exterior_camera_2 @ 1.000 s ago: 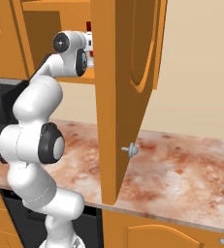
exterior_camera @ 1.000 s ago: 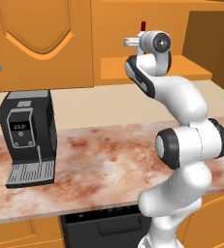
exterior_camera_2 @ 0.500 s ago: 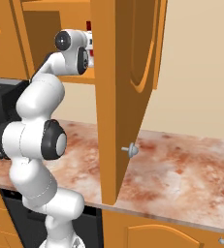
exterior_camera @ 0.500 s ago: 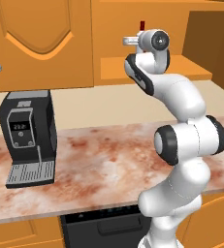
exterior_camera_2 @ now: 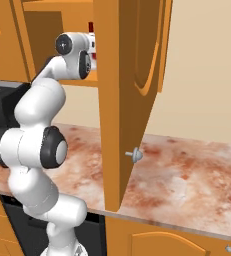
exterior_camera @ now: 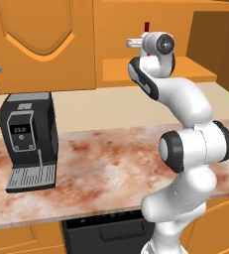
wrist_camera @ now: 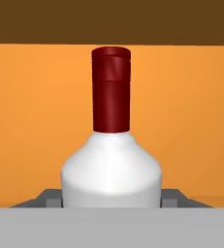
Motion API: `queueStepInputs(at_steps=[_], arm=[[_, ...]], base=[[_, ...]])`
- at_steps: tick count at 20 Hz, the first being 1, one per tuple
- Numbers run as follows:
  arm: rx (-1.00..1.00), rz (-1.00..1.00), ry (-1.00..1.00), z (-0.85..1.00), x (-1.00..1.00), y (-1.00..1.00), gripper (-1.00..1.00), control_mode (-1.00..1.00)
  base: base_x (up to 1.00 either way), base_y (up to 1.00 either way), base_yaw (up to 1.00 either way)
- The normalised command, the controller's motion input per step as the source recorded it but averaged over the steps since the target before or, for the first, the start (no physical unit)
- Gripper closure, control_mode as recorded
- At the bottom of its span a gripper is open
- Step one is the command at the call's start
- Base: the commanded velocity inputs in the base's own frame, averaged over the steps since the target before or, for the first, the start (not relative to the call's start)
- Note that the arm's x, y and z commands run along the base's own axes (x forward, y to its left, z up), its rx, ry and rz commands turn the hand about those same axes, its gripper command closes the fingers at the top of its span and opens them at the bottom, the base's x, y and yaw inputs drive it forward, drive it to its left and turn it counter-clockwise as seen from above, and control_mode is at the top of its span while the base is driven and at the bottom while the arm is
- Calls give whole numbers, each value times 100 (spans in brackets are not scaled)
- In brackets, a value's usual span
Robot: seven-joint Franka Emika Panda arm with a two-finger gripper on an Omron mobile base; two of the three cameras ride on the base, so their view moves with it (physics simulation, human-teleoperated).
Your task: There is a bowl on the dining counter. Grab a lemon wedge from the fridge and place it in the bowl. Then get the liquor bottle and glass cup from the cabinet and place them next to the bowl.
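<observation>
The pincer (wrist_camera: 111,201) is up inside the open cabinet (exterior_camera_2: 119,100), closed on the sides of the liquor bottle (wrist_camera: 111,169); the bottle stands straight on the cabinet shelf (exterior_camera: 195,69), near its front edge; its red cap (wrist_camera: 111,87) points up so nothing spills; the coffee machine (exterior_camera: 29,139) sits on the desk (exterior_camera: 111,163), by the left edge.

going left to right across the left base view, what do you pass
closed cabinet door → coffee machine → liquor bottle peeking above the arm's wrist in the open cabinet
</observation>
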Motion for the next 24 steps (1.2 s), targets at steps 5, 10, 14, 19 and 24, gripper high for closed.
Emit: queueStepInputs(at_steps=[5, 10, 14, 19, 24], arm=[[0, 2, -11, -20, -61, 0, 100, -100], [1, 6, -7, 2, -100, 1, 100, -100], [5, 1, 0, 25, -100, 0, 100, -100], [1, 6, 0, 8, -100, -4, 100, -100], [0, 4, 0, 1, -99, 0, 100, -100]], base=[[0, 0, 0], [0, 0, 0], [0, 0, 0], [0, 0, 0], [0, 0, 0]])
